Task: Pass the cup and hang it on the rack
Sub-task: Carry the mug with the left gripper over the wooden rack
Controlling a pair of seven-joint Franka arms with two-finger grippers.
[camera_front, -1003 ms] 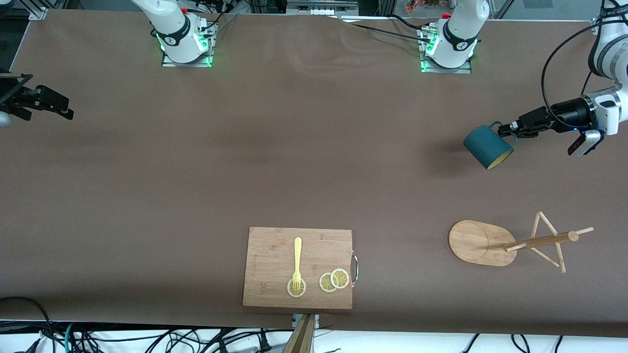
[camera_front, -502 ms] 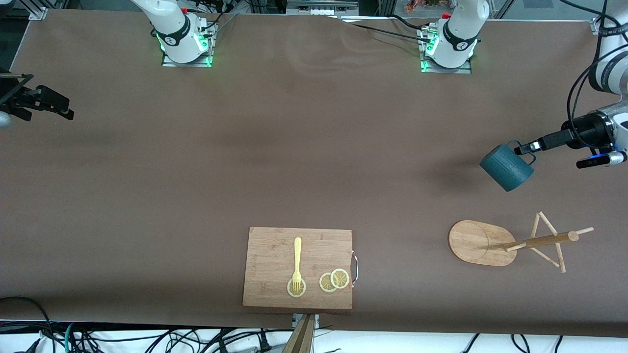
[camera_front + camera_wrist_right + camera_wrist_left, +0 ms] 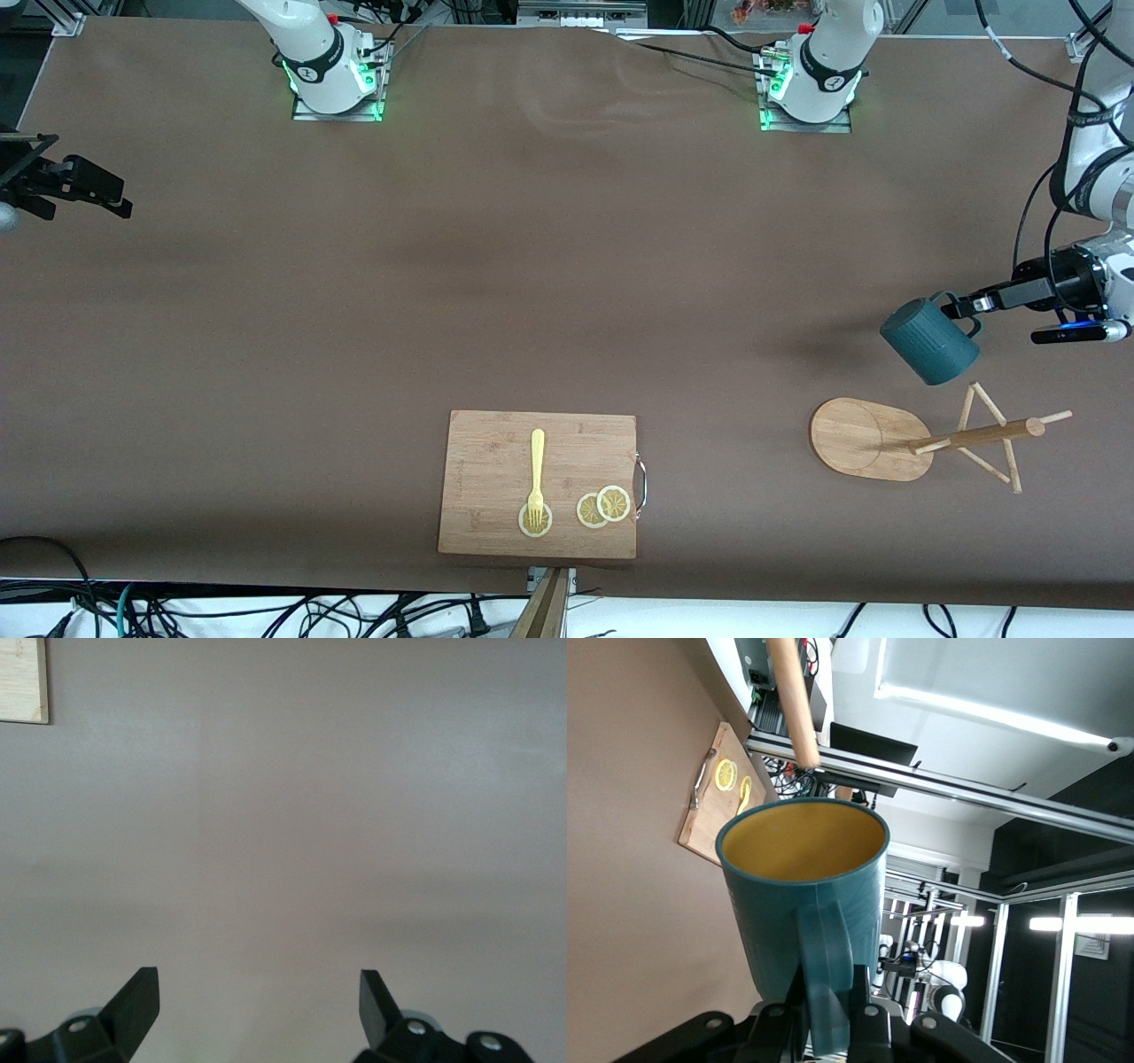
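The dark teal ribbed cup [image 3: 928,341] hangs in the air, tilted, held by its loop handle. My left gripper [image 3: 964,307] is shut on that handle, over the table at the left arm's end, just short of the rack. In the left wrist view the cup [image 3: 802,895] shows its yellowish inside, with my left gripper's [image 3: 827,997] fingers clamped on the handle. The bamboo rack has an oval base [image 3: 855,439] and a pole [image 3: 974,434] with thin pegs; the pole's top [image 3: 793,700] shows above the cup's mouth. My right gripper [image 3: 84,186] waits open and empty at the right arm's end, also in the right wrist view [image 3: 257,1001].
A rectangular bamboo cutting board [image 3: 538,483] lies near the front edge at mid-table, with a yellow fork [image 3: 536,474] and lemon slices [image 3: 602,507] on it. It also shows in the left wrist view [image 3: 713,806]. One corner of it [image 3: 22,678] shows in the right wrist view.
My left gripper has carried the cup toward the rack and turned it, so its yellowish inside no longer shows in the front view. The right arm has not moved.
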